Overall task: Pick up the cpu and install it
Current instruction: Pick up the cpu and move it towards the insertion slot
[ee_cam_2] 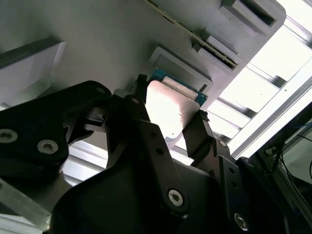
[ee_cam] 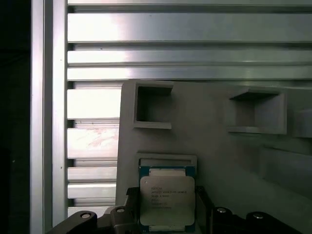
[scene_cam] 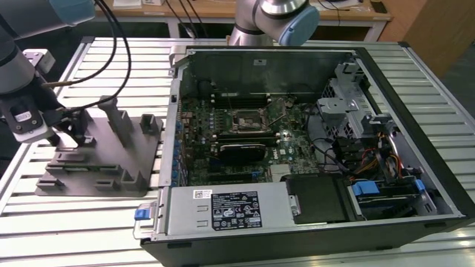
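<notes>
On the slatted aluminium table (scene_cam: pixel 97 233), beside the open computer case (scene_cam: pixel 222 61), the grey fixture (scene_cam: pixel 111 161) lies just below the lifted cpu (ee_cam: pixel 167 200). The gripper (ee_cam_2: pixel 170 102) sits astride it, jaws seemingly clamped on its opposite edges.

The hand (scene_cam: pixel 65 135) hangs over the grey fixture (scene_cam: pixel 111 167) at nine o'clock of the open computer case (scene_cam: pixel 260 72), both on the slatted bench (scene_cam: pixel 82 233)

No print is legible: faint lines mark the cpu (ee_cam: pixel 167 199) in the first wrist view, and a black label (scene_cam: pixel 236 211) on the power supply (scene_cam: pixel 186 218) carries perhaps ratings text, unreadable.
</notes>
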Action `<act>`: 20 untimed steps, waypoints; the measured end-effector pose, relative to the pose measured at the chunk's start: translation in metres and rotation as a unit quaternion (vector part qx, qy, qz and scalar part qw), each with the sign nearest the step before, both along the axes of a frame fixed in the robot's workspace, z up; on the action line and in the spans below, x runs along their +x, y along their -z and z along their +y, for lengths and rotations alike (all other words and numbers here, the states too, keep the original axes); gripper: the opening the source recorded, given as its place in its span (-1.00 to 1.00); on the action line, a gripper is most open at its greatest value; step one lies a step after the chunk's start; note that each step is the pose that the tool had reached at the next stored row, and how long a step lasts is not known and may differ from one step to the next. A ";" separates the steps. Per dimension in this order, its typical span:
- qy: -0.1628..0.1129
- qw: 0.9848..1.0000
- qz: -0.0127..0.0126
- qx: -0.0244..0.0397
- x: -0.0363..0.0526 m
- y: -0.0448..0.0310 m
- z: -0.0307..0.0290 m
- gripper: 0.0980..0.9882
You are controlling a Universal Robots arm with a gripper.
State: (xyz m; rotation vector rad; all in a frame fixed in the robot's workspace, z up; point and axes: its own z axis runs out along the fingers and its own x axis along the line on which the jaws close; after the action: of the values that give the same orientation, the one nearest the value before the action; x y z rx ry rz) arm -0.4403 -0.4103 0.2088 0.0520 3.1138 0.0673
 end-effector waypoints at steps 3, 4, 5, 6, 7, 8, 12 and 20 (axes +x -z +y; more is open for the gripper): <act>0.000 1.000 0.000 0.000 0.0000 -0.0070 0.0000 0.00; 0.000 1.000 0.000 0.000 0.0000 -0.0094 0.0000 0.00; 0.000 1.000 0.000 0.000 0.0000 -0.0117 0.0000 0.00; 0.000 1.000 0.000 0.000 0.0000 -0.0140 0.0000 0.00; 0.000 1.000 0.000 0.000 0.0000 -0.0166 0.0000 0.00; 0.000 1.000 0.000 0.000 0.0000 -0.0193 0.0000 0.00; 0.000 1.000 0.000 0.000 0.0000 -0.0303 0.0000 0.00; 0.000 1.000 0.000 0.000 0.0000 -0.0543 0.0000 0.00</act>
State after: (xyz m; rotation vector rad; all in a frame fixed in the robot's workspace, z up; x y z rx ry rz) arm -0.4403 -0.4103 0.2631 0.0519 3.1137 0.0672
